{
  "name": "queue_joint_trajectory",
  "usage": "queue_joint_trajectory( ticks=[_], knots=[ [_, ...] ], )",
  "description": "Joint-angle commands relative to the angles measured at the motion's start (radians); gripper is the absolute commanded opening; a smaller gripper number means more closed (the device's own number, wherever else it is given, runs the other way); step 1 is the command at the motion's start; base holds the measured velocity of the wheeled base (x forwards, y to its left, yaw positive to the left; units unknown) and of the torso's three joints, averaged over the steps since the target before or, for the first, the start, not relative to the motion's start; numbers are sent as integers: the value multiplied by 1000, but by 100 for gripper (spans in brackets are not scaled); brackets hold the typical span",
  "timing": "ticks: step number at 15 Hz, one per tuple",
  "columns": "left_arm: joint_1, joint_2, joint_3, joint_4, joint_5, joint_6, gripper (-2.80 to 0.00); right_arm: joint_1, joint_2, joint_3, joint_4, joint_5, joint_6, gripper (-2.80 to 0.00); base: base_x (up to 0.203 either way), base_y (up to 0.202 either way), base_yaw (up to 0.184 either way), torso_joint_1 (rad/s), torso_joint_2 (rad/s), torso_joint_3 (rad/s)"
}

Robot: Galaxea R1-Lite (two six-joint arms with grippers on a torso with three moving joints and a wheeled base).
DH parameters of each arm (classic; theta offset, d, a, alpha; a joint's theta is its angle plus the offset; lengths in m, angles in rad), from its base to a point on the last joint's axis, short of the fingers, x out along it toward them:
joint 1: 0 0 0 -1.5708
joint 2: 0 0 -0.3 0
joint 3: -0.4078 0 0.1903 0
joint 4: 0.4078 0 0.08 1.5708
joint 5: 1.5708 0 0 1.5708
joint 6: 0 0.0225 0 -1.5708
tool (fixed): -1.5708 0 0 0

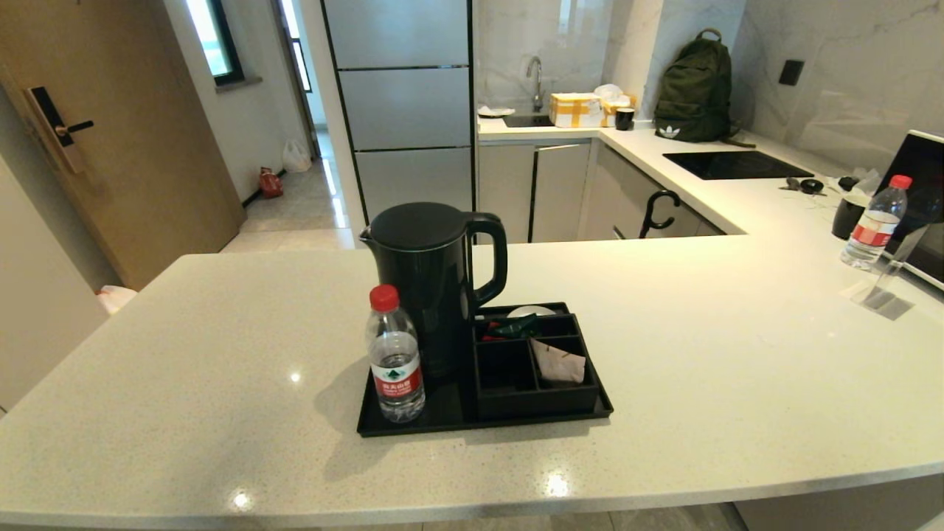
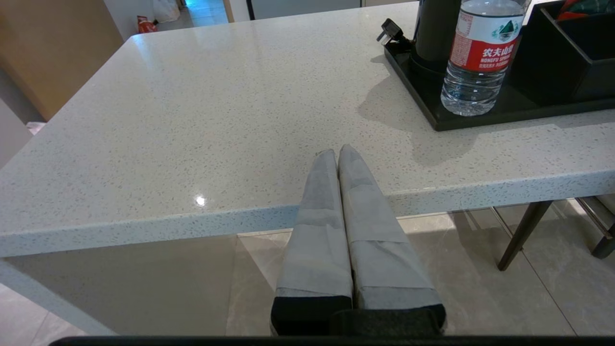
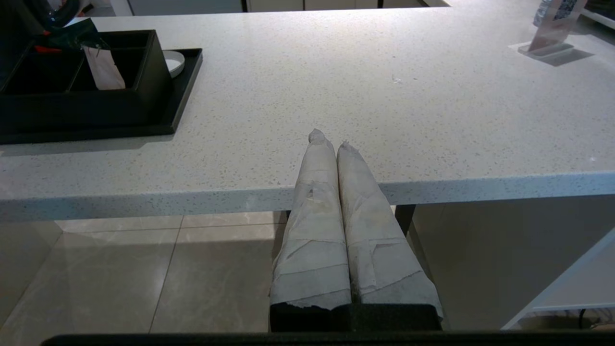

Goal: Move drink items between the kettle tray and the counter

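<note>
The clear water bottle [image 1: 396, 355] [image 2: 480, 57] with red cap stands upright on the black kettle tray [image 1: 413, 426] [image 2: 480, 126] at its front left corner, beside the tall black kettle [image 1: 431, 280]. The beige sachet [image 1: 559, 362] [image 3: 103, 69] leans in the front right compartment of the black box [image 1: 535, 402] [image 3: 72, 108] on the tray. The tray rests on the pale speckled counter [image 1: 708, 354] [image 2: 216, 110] [image 3: 384, 86]. My left gripper [image 2: 337, 151] is shut and empty, off the counter's near edge, left of the tray. My right gripper [image 3: 329, 139] is shut and empty at the near edge, right of the tray. Neither arm shows in the head view.
Red and green packets [image 1: 509, 328] fill a back compartment, and a white dish [image 1: 531, 311] lies behind the box. A second bottle [image 1: 875, 223], a clear stand [image 1: 881, 295] and a dark cup [image 1: 848, 217] are at the far right. A plug [image 2: 391, 31] lies by the tray.
</note>
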Motion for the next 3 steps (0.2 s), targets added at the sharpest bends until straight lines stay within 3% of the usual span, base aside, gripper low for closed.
queue_joint_trajectory(
  ticks=[1,3],
  knots=[
    [0,1,0,0,0,1,-280,0,1,0,-1,-1,5,-280,0,0,0,0,0,0],
    [0,1,0,-1,0,0,-280,0,1,0,-1,-1,6,-280,0,0,0,0,0,0]
  ],
)
